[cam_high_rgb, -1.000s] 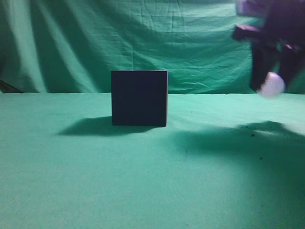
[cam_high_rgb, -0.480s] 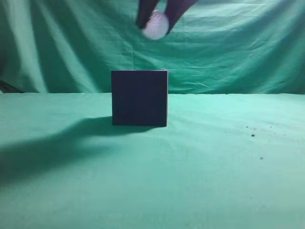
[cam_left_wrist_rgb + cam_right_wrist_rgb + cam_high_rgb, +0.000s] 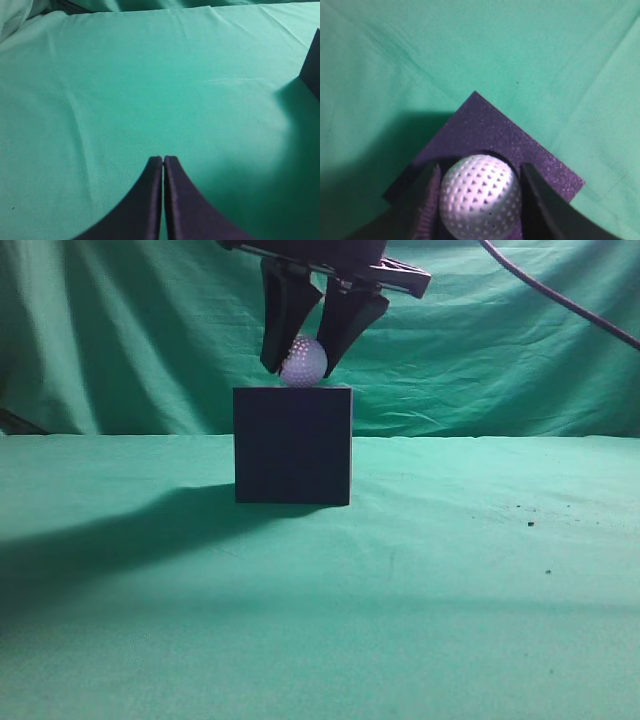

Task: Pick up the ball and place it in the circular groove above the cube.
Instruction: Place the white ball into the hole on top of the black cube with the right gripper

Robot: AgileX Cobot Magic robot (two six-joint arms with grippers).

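The white dimpled ball [image 3: 303, 360] is just over the top of the black cube [image 3: 292, 445], between the fingers of my right gripper [image 3: 300, 370], which comes down from above and is shut on it. In the right wrist view the ball [image 3: 480, 197] is held just over the circular groove [image 3: 492, 151] in the cube's top face [image 3: 490, 125], with the gripper's fingers [image 3: 481, 169] close on both sides. My left gripper [image 3: 163, 159] is shut and empty above the cloth; the cube's edge [image 3: 314, 60] shows at the right of its view.
Green cloth [image 3: 450, 590] covers the table and hangs as a backdrop. A black cable [image 3: 560, 295] runs across the upper right. A few small dark specks [image 3: 530, 523] lie on the cloth at the right.
My right gripper carried the ball from the far right to above the cube, then lowered it toward the cube's top. The cube has not moved.
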